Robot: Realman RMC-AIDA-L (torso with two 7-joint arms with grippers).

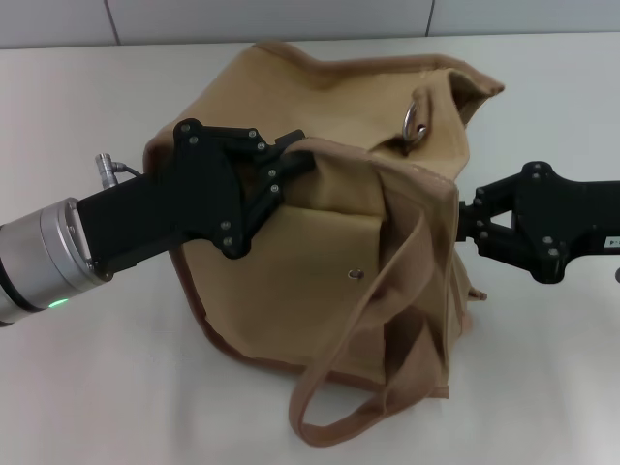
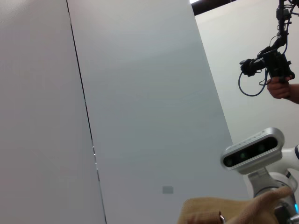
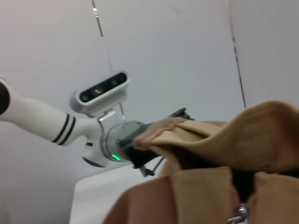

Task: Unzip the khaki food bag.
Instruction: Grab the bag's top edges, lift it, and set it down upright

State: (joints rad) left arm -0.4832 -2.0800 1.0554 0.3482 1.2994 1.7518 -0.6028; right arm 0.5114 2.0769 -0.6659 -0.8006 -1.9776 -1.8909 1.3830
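The khaki food bag (image 1: 320,242) stands slumped on the white table (image 1: 97,387), front pocket and metal snap (image 1: 356,274) facing me. One webbing handle (image 1: 334,383) hangs down the front. The silver pull ring (image 1: 415,121) lies on the top near the far right end. My left gripper (image 1: 295,158) reaches in from the left and is shut on the bag's upper front edge. My right gripper (image 1: 463,223) comes in from the right and is shut on the bag's right end. The bag fills the lower right of the right wrist view (image 3: 210,186), with a silver pull (image 3: 239,215) low down.
The table's far edge meets a grey panelled wall (image 1: 291,19). The left wrist view shows the wall, the bag's top (image 2: 210,210), my right wrist camera (image 2: 252,149) and a person's hand with a device (image 2: 275,70). The right wrist view shows my left arm (image 3: 117,144).
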